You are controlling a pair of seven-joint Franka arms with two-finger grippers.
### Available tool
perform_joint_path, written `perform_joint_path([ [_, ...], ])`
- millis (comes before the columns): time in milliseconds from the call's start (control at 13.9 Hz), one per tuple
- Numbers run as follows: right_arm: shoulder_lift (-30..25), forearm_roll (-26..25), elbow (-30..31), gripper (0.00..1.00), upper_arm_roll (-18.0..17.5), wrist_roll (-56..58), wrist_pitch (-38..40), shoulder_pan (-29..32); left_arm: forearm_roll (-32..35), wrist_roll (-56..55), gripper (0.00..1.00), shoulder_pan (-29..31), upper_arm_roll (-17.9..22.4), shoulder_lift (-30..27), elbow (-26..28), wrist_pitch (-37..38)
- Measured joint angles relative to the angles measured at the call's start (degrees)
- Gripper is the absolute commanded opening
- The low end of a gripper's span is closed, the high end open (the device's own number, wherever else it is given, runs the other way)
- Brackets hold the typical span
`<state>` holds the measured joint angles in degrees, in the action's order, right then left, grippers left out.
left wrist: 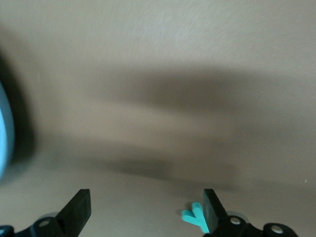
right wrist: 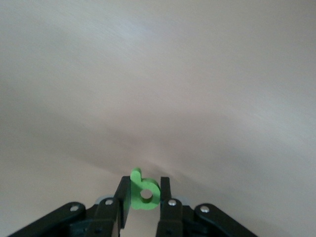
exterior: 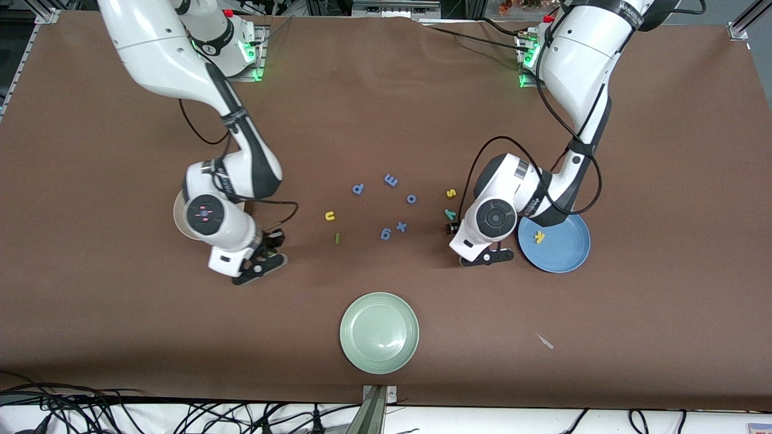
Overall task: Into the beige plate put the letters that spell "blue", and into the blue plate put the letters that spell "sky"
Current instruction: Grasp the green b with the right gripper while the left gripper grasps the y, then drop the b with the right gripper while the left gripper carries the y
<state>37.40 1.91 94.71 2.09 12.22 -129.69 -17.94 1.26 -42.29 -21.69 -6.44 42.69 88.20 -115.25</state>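
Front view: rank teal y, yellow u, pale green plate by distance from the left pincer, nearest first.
1. teal y: right by the open left pincer, toward the robots' bases.
2. yellow u: mid-table, toward the right arm's end.
3. pale green plate: nearest the front camera, only slightly farther than the u.

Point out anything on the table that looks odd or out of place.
One small pale scrap lies on the table, nearer the front camera than the blue plate; it matches no letter. Nothing else stands out.

Green b gripped; k in blue plate.
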Motion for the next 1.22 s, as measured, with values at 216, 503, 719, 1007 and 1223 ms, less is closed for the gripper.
perform_joint_path([
  [216, -3.53, 0.0, 5.76, 0.17, 0.7, 2.48, 0.16, 3.35, -1.27, -12.9, 1.0, -0.81, -1.72, 0.0, 2.23, -3.61],
  [503, -8.27, 0.0, 13.07, 0.19, 3.52, 2.69, 0.23, 3.63, -1.47, -21.69, 1.0, -1.09, -2.93, -0.67, 5.11, -8.46],
  [719, -11.21, 0.01, 18.75, 1.0, 6.18, 2.69, 0.32, 3.66, -1.51, -22.8, 1.0, -0.97, -2.92, -2.16, 10.72, -15.98],
  [1007, -11.61, 0.27, 20.12, 1.0, 6.84, 0.59, 0.57, 3.53, -1.54, -23.09, 0.9, -0.97, -3.12, -4.82, 15.08, -19.39],
  [1223, -11.95, 1.25, 18.35, 1.0, 3.64, -7.37, 0.75, 3.14, -1.54, -23.4, 0.69, -0.96, -3.35, -5.55, 15.76, -19.45],
])
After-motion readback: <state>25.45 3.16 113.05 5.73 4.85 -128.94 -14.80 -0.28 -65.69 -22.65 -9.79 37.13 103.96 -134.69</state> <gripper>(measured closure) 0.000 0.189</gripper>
